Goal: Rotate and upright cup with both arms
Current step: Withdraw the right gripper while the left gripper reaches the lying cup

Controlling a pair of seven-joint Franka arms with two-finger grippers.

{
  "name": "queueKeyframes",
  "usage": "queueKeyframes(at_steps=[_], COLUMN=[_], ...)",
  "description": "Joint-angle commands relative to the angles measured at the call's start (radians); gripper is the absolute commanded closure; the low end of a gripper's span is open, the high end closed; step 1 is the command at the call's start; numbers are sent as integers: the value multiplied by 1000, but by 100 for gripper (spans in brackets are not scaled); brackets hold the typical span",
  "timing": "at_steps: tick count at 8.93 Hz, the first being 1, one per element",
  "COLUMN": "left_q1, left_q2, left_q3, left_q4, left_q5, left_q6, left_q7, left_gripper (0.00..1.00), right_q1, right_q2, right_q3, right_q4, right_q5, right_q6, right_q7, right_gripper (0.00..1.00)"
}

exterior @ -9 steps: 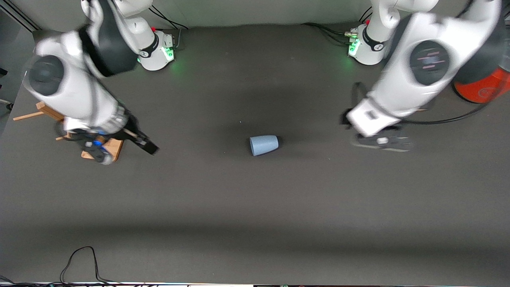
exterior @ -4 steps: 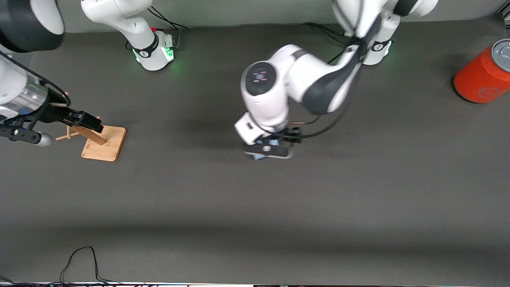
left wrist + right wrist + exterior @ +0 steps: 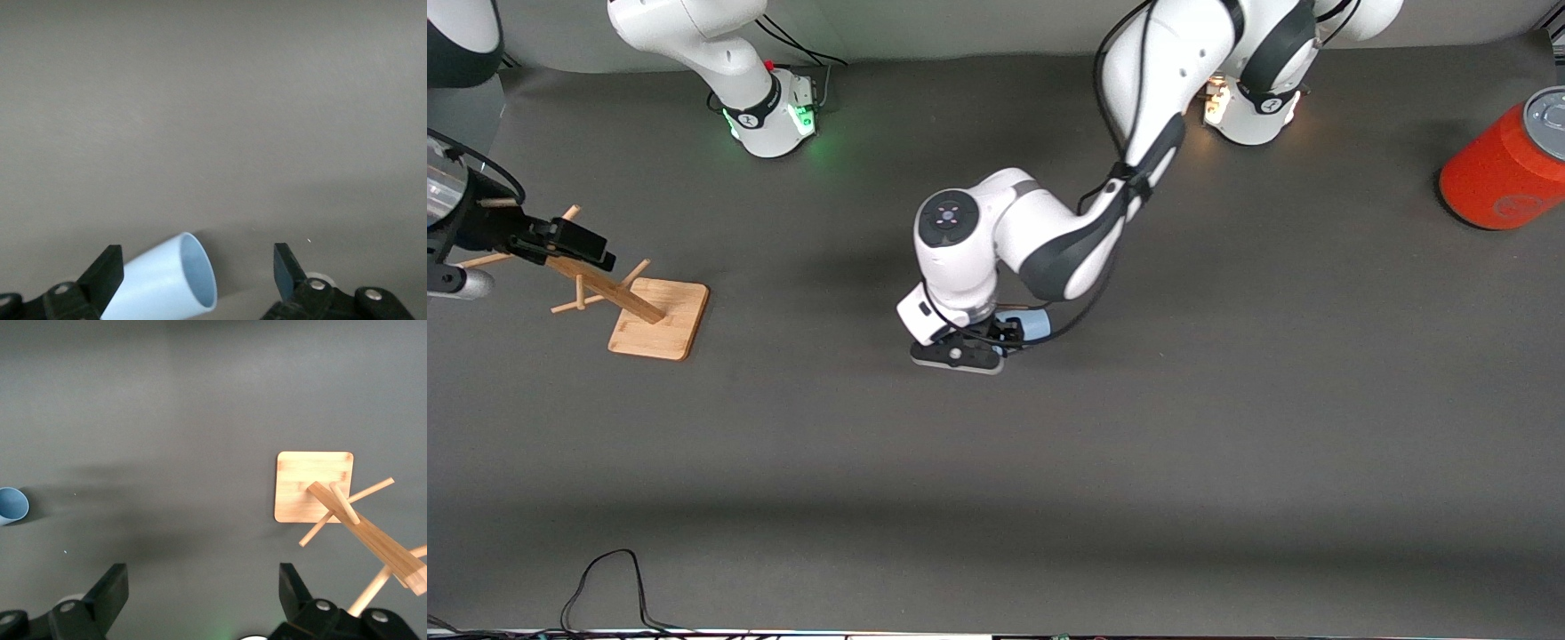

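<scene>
Now the left arm has swung in from its end of the table, and its left gripper (image 3: 996, 342) sits low over the small pale blue plastic cup (image 3: 1034, 325), which lies on its side near the middle of the dark grey table (image 3: 1227, 444). A second ago that arm was well apart from the cup, so the grab looks close. Its black fingers (image 3: 107, 273) stand wide open and hold nothing. The right gripper (image 3: 560, 240) has pulled away toward the right arm's end, where it waits above the leaning wooden peg stand on its square base (image 3: 660, 318); it is wide open and empty too. From the front the arm hides most of the cup. The left wrist view shows more: the cup's open mouth (image 3: 198, 270) lies between the fingers, nearer one of them. A big red-orange can with a grey lid (image 3: 1507, 169) stands at the left arm's end.
</scene>
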Motion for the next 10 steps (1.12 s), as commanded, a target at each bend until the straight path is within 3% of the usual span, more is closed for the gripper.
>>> queueKeyframes(at_steps=[1,6,10], left_q1=[-46,-66,-61], left_q2=[10,105,116], left_q3=[19,27,21], left_q4=[38,35,31], left_q5=[47,168,165], left_q6=[-83,-154,-209], left_q7=[161,537,660], left_gripper=[0,1,10], right_q1=[17,20,20], right_q2=[-41,-44,-44], right_q3=[-13,-10,-5], right_q4=[-50,-94,-97], right_q5=[-41,-51,-46], right_q6=[-4,41,36], right_q7=[-27,-35,-35], right_gripper=[0,0,0])
